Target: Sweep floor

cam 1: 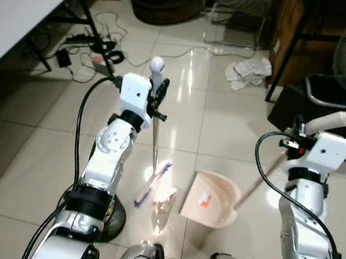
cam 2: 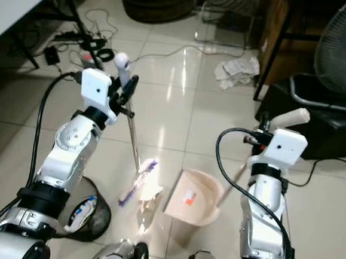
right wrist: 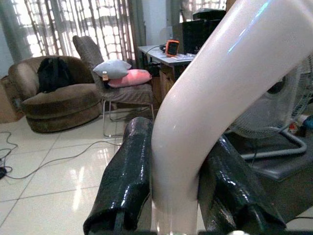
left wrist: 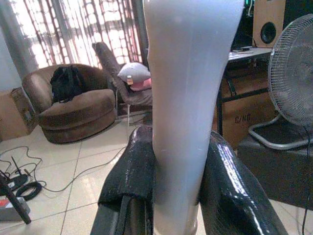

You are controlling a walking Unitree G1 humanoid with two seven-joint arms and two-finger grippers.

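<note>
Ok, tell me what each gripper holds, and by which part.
Left gripper holds the broom near its handle's top. Right gripper holds the dustpan by its handle's upper end.

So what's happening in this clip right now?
The robot is sweeping a tiled floor. Its left gripper is shut on the broom near the top of its handle, with the bristles on the floor beside a small scrap of litter. Its right gripper is shut on the dustpan handle, and the pan sits on the floor just right of the litter. A crumpled paper lies farther off.
</note>
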